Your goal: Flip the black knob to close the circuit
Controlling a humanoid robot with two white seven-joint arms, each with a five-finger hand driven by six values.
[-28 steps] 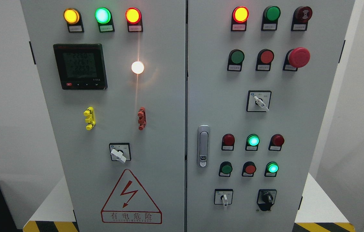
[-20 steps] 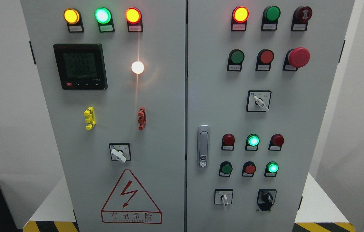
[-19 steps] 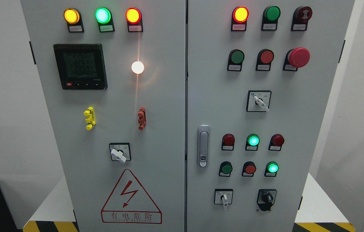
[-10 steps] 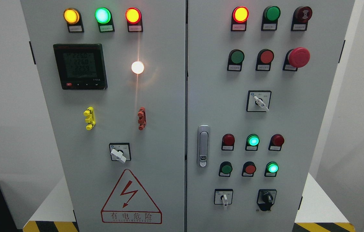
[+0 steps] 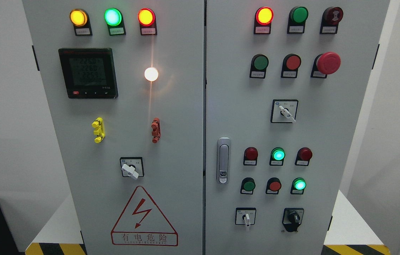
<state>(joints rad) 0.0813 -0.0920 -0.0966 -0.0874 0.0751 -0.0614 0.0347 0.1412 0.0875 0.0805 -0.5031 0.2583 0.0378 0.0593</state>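
A red mushroom button (image 5: pixel 328 63) sits upper right; a digital meter (image 5: pixel 88 73) glows upper left.

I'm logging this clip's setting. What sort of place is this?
Probably an industrial electrical or control room: a grey control cabinet with lit indicator lamps, a digital meter, a black knob and an electric-shock warning sign.

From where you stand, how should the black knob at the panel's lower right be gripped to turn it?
Pinch the black knob across its raised central bar, coming straight at the cabinet's right door. The bar juts out from the face and, as far as can be seen, stands roughly upright, so fingers fit on its left and right flanks.
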